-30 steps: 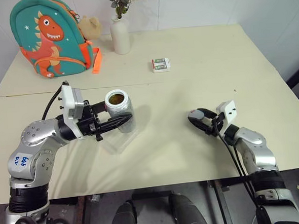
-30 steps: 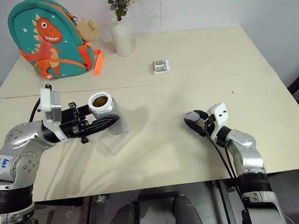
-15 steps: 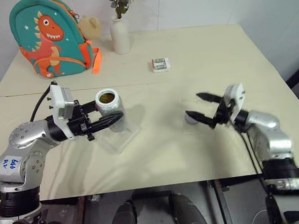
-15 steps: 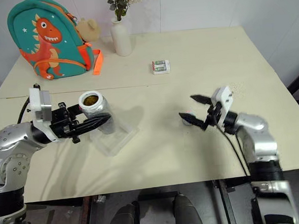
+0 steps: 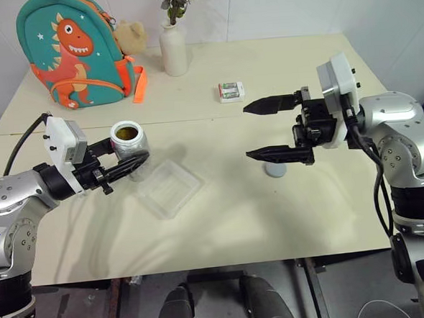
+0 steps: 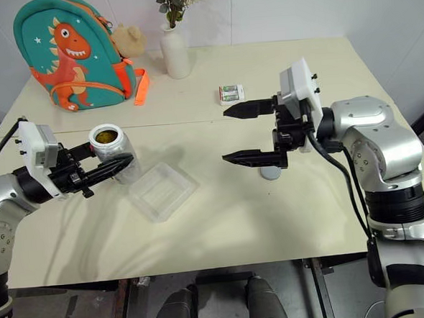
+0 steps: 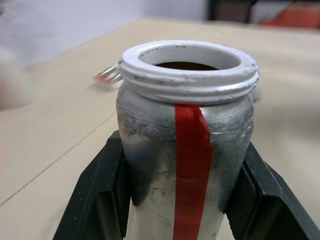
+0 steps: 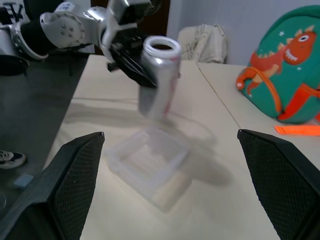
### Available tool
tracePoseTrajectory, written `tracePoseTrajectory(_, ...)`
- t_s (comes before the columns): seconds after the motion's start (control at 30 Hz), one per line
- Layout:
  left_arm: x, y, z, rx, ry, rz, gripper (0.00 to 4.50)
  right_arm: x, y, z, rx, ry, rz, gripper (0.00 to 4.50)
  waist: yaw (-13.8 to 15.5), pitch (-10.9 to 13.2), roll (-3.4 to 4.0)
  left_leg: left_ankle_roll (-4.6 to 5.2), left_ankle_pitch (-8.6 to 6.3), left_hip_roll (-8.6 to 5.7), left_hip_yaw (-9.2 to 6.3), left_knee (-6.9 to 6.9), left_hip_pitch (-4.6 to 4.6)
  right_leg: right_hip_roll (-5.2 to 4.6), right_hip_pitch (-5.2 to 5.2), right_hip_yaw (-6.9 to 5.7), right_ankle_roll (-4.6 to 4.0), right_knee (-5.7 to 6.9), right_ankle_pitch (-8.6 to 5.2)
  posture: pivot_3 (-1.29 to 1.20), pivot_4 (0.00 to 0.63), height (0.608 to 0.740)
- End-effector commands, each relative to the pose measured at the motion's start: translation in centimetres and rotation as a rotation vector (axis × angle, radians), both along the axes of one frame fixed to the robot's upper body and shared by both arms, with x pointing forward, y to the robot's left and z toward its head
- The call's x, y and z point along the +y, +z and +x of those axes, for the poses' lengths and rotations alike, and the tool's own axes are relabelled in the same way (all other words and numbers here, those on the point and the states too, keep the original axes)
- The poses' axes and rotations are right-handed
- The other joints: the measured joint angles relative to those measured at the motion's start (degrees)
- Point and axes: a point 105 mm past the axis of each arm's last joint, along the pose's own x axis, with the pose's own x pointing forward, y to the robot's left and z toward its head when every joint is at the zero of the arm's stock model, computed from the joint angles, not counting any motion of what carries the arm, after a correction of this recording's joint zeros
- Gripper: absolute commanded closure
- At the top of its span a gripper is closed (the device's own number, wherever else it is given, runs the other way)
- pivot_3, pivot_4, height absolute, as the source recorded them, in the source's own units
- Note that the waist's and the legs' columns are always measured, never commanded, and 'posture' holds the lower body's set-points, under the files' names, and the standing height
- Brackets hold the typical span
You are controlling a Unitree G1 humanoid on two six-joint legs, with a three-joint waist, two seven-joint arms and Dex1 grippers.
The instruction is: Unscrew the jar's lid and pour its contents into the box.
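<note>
The silver jar (image 5: 130,144) with a red stripe is upright and lidless, left of the box (image 5: 169,188) and above the table. My left gripper (image 5: 137,158) is shut on its body, one finger on each side (image 7: 102,197). Brown contents (image 5: 126,132) show inside its white threaded mouth (image 7: 189,60). The clear box lies flat on the table. The grey lid (image 5: 274,170) rests on the table, right of the box. Raised above the lid, my right gripper (image 5: 247,131) stands wide open and points level toward the jar, holding nothing.
A dinosaur backpack (image 5: 69,52) and a plush toy sit at the back left, beside a white vase (image 5: 174,49) with flowers. A small green-and-white pack (image 5: 229,91) lies at the back middle. The table's front edge runs just below the box.
My right gripper let go of the lid on the table, opened wide, then rose and swung in toward the middle. My left gripper carried the jar leftward, off from over the box.
</note>
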Motion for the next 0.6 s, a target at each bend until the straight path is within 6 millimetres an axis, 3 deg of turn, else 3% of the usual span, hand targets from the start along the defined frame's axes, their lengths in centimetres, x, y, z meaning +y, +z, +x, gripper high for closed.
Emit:
tracePoseTrajectory(0.03,-0.9,1.1,-0.3,-0.121,0.048,0.116,2.50,0.3,-0.1,-0.1,-0.014,-0.001,0.022,0.01,0.04,0.01,-0.02,0.00,-0.01,0.00,0.00,0.00,0.00,0.00,0.00,0.00,0.00,0.00,0.00,0.00,0.150,0.740)
tracePoseTrajectory(0.13,-1.1,1.1,0.1,-0.149,0.089,0.172,2.50,0.4,-0.4,0.3,-0.004,-0.011,0.034,0.01,0.05,0.01,-0.02,0.00,-0.01,0.00,0.00,0.00,-0.01,0.00,-0.01,0.00,0.00,0.01,0.00,0.00,0.150,0.740)
tracePoseTrajectory(0.37,-0.9,1.1,2.0,-0.417,0.272,0.614,2.50,0.1,-1.7,1.4,0.036,-0.054,0.062,0.01,-0.10,0.01,-0.03,-0.01,-0.01,0.00,0.04,0.00,0.01,0.02,-0.02,0.04,-0.01,0.02,0.00,0.00,0.150,0.740)
tracePoseTrajectory(0.47,-0.6,1.7,2.2,-0.695,0.332,0.867,2.50,0.0,-2.2,2.0,0.059,-0.080,0.085,0.01,-0.17,0.01,-0.03,0.00,-0.01,0.00,0.07,-0.07,0.01,0.02,-0.07,0.07,-0.01,0.02,0.00,0.00,0.150,0.740)
tracePoseTrajectory(0.6,-0.9,0.5,1.5,-0.965,0.260,1.147,2.50,0.1,-2.7,2.5,0.077,-0.103,0.107,0.01,-0.13,0.00,-0.03,0.02,-0.03,0.01,0.11,-0.18,0.00,0.01,-0.13,0.12,-0.03,0.00,-0.01,0.00,0.150,0.740)
